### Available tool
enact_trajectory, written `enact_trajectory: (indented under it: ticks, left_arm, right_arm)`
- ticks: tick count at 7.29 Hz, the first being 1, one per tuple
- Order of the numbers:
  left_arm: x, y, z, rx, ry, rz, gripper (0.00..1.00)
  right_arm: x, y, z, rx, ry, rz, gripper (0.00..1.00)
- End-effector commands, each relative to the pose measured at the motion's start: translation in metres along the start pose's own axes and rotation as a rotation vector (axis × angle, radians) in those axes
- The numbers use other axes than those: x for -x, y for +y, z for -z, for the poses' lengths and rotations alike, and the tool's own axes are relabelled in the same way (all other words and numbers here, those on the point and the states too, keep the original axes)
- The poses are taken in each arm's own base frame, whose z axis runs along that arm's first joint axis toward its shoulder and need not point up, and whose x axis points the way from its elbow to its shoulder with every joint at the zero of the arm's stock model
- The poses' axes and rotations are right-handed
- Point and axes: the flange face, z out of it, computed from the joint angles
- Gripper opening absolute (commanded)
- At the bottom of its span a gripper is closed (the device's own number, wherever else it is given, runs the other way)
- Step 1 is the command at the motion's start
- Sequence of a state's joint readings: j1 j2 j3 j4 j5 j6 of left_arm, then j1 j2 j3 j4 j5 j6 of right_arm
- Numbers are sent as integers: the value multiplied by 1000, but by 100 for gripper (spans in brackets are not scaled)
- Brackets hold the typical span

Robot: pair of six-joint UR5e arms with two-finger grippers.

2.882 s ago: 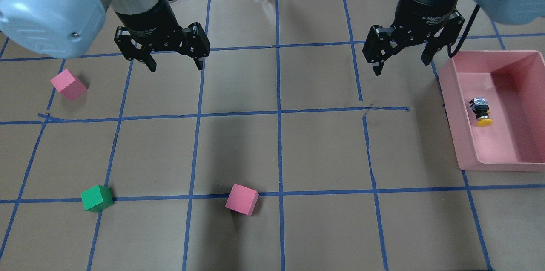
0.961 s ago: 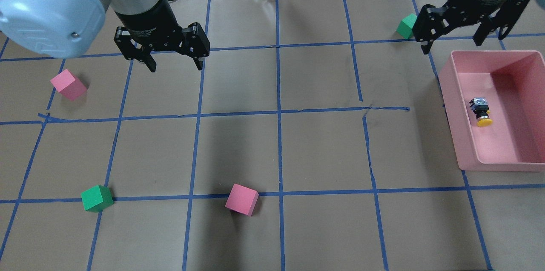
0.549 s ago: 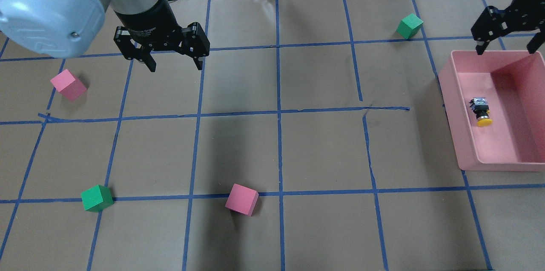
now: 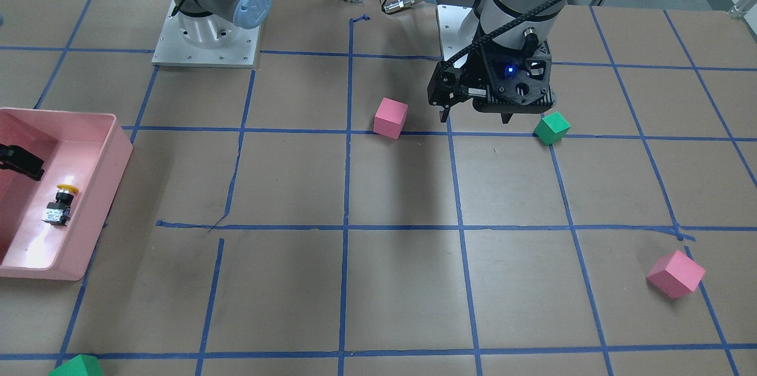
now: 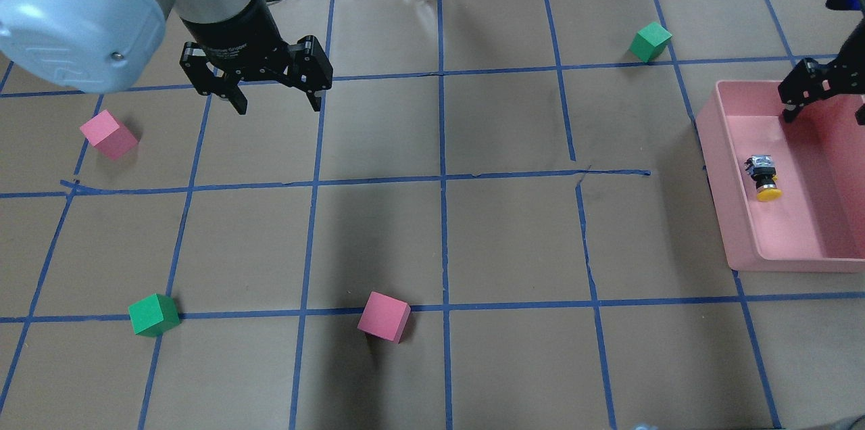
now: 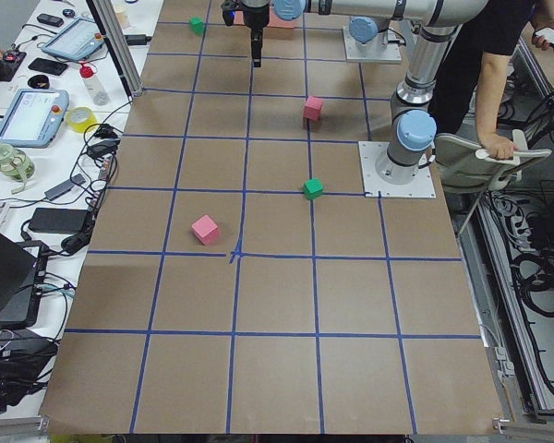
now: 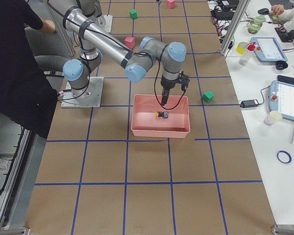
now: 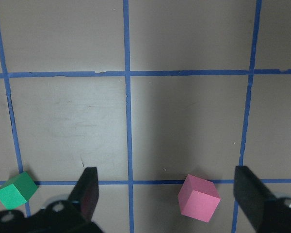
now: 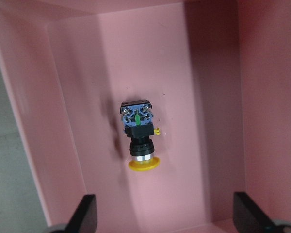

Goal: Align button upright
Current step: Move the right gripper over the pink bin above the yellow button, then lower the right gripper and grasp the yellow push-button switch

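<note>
The button (image 5: 763, 176) lies on its side on the floor of the pink bin (image 5: 716, 186), with its yellow cap toward the robot. In the right wrist view the button (image 9: 139, 136) shows its whitish-green end away from the camera's lower edge. My right gripper (image 5: 828, 115) is open and empty. It hangs over the far end of the bin, above the button and apart from it, and also shows in the right wrist view (image 9: 167, 218). My left gripper (image 5: 279, 105) is open and empty, held above the table at the far left.
A pink cube (image 5: 108, 134) and a green cube (image 5: 154, 314) lie on the left, another pink cube (image 5: 384, 316) near the middle front, and a green cube (image 5: 650, 41) beyond the bin. The bin's walls (image 9: 29, 121) enclose the button with room to spare.
My right gripper has moved right and away from the robot, to over the pink bin. The left arm, button and cubes have not moved.
</note>
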State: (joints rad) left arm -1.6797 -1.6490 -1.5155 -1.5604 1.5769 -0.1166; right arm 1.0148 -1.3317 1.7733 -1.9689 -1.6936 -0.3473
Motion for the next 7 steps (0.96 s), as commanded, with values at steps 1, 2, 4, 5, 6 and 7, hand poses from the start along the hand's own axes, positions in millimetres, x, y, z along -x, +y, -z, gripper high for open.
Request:
enact_trajectory:
  ticks: [1,2,4,5,6,7]
  left_arm:
    - [0,0,0,0,0,0,100]
    - [0,0,0,0,0,0,100]
    - [0,0,0,0,0,2,100]
    - [0,0,0,0,0,2,100]
    - [0,0,0,0,0,2,100]
    - [0,0,0,0,0,2,100]
  right_arm:
    - [-5,-13,-45,29,-11,-4,100]
    - [-4,-15,-56,46,-17,-5,100]
    - [-5,-28,-88,59,-22,-11,100]
    - [-3,-30,-103,83,-32,-9,100]
    - [-3,-31,-109,92,-34,-8,100]
    - [-3,-31,-111,95,-35,-7,100]
